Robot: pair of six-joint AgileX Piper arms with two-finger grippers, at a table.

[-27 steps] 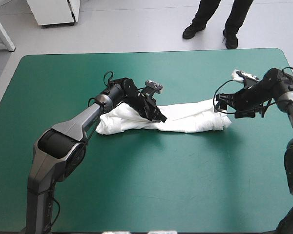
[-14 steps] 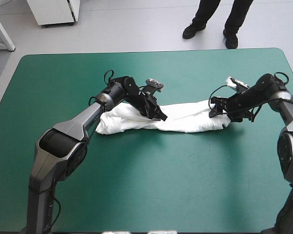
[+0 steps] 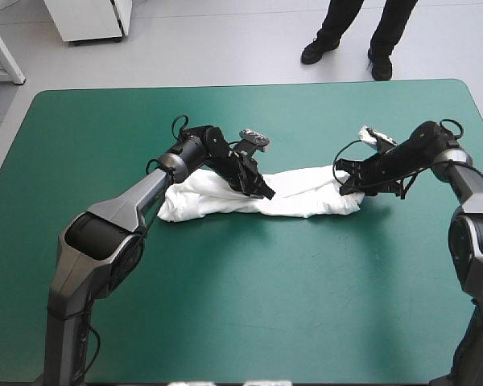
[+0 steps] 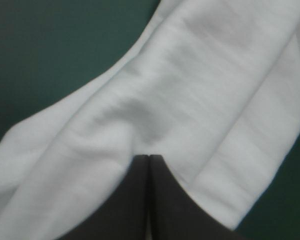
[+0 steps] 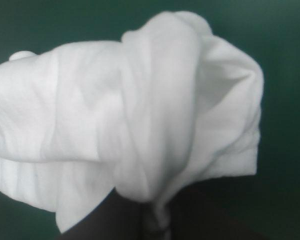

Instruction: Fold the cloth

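Where the T-shirt lies: the T-shirt (image 3: 306, 199) rests on the counter (image 3: 225, 305), a little beyond its middle, with bare teal-green cover (image 3: 88, 137) on every side.
Long axis: it runs left to right across the counter, a long narrow band roughly parallel to the far edge.
Ends: the left end is broader and sits slightly nearer the near edge; the right end points toward the right arm and is gathered into a bunch.
Waist: the band narrows about midway, at the spot where the left tool touches it.
Surface: plain white cloth in all three views, marked only by soft folds and creases; a lengthwise fold line shows in the left wrist view (image 4: 190, 90).
Left tool (image 3: 266, 193): reaching in from the left over the band's broader half, tip down on the middle of the cloth.
Left tool's fingers (image 4: 148, 157): drawn together into one pointed arch with only a thin pale seam between them, touching the cloth; white fabric spreads ahead of them and on both sides.
Right tool (image 3: 344, 183): at the band's right end, coming in from the right.
Right tool's fingers (image 5: 152, 220): nearly closed on a pinch of the cloth (image 5: 140, 100), which rises ahead of them in a rounded, doubled-over bunch against the teal-green cover.
Spacing: the two tools are well apart, both touching the T-shirt, with a stretch of cloth between them.
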